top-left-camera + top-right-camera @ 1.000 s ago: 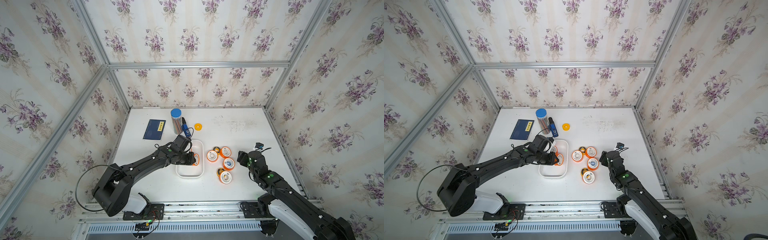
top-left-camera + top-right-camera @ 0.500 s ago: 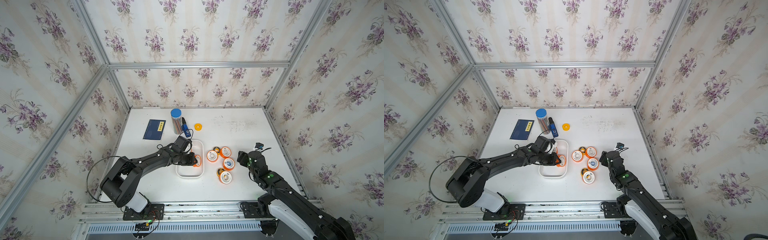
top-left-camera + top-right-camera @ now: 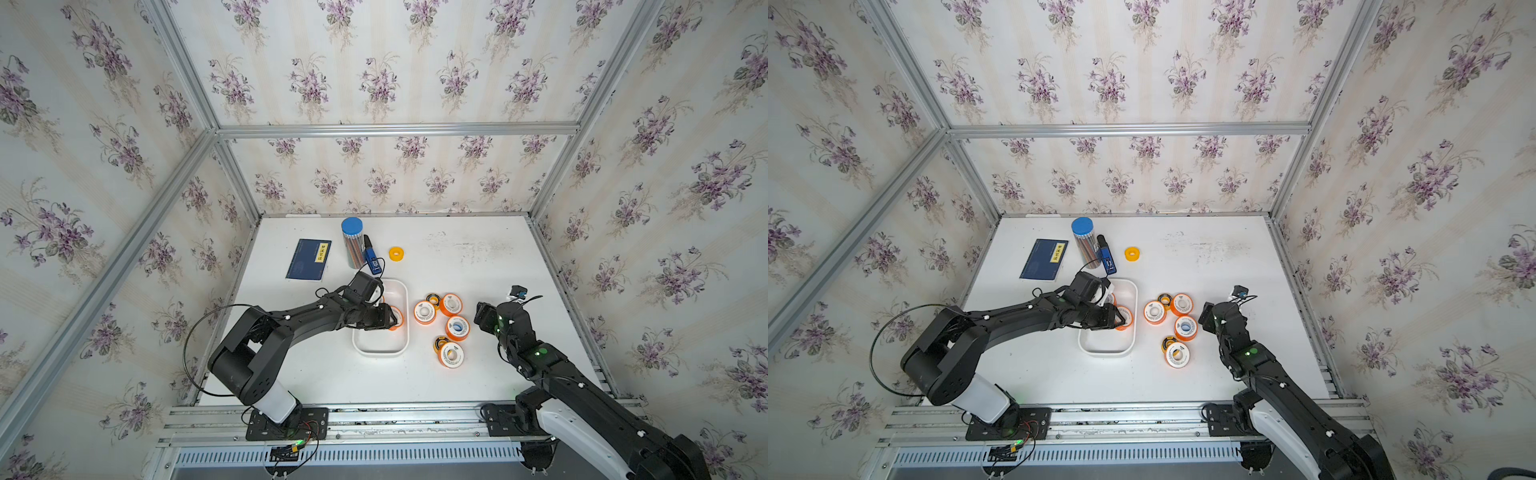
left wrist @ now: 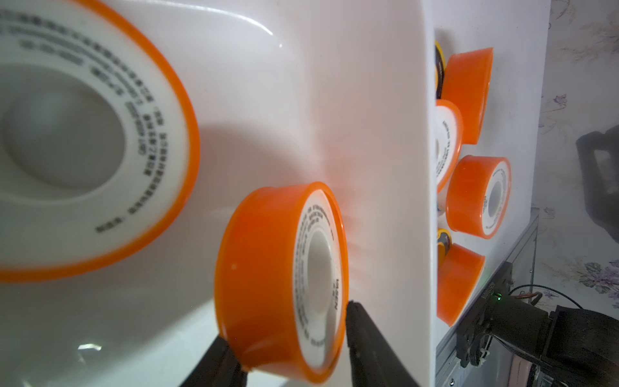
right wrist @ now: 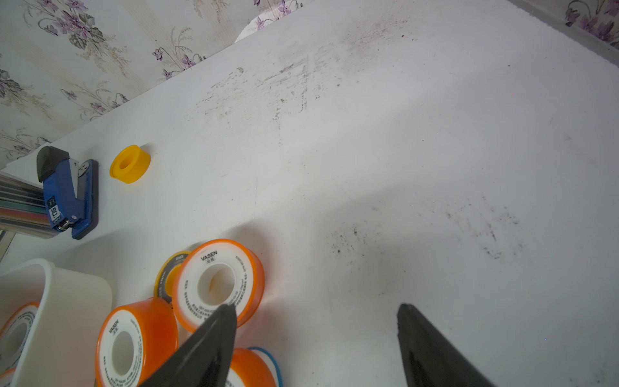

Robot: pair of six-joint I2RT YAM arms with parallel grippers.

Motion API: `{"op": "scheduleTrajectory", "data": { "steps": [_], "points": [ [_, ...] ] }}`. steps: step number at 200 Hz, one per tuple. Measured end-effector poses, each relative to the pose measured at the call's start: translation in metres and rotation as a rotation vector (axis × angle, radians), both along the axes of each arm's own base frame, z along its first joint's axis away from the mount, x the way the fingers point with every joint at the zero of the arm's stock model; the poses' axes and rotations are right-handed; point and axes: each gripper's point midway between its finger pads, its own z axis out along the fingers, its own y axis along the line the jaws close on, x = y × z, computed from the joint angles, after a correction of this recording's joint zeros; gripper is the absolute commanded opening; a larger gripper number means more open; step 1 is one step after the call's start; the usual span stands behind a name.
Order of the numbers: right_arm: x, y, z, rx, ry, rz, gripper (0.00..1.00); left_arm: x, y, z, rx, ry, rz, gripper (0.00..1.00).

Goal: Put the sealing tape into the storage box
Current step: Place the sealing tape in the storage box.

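Observation:
The white storage box (image 3: 380,352) (image 3: 1106,352) lies mid-table. My left gripper (image 3: 390,321) (image 3: 1120,321) reaches into it by its right wall (image 4: 385,134). An orange sealing tape spool (image 4: 268,268) stands on edge inside the box, between the parted fingers of the left gripper (image 4: 288,328). A second spool (image 4: 83,134) lies in the box beside it. Several more orange spools (image 3: 451,304) (image 5: 217,284) sit on the table right of the box. My right gripper (image 3: 482,318) (image 5: 316,307) hovers open and empty just right of them.
At the back stand a blue-capped pencil tube (image 3: 352,243), a blue stapler (image 3: 372,259) (image 5: 67,197), a small yellow roll (image 3: 396,253) (image 5: 130,164) and a dark blue booklet (image 3: 308,259). Two small yellow-black rolls (image 3: 433,298) lie among the loose spools.
The left arm's elbow has swung while its gripper stayed in the box with the orange spool. Its jaws have parted around that spool. The right arm has not moved.

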Motion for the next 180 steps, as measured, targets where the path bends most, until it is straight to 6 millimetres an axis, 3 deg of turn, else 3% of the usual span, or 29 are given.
{"op": "scheduleTrajectory", "data": {
  "steps": [37,90,180],
  "points": [
    [0.0,0.0,0.0,0.0,0.0,0.001,0.8,-0.001,0.002,-0.001,0.009,0.003,0.003,0.68],
    [0.0,0.0,0.0,0.0,0.0,0.001,0.8,-0.002,0.005,-0.003,0.025,0.006,0.007,0.79],
    [0.0,0.001,0.0,0.002,0.001,0.002,0.8,-0.004,0.016,-0.009,0.118,0.02,-0.002,0.84]
  ]
}}
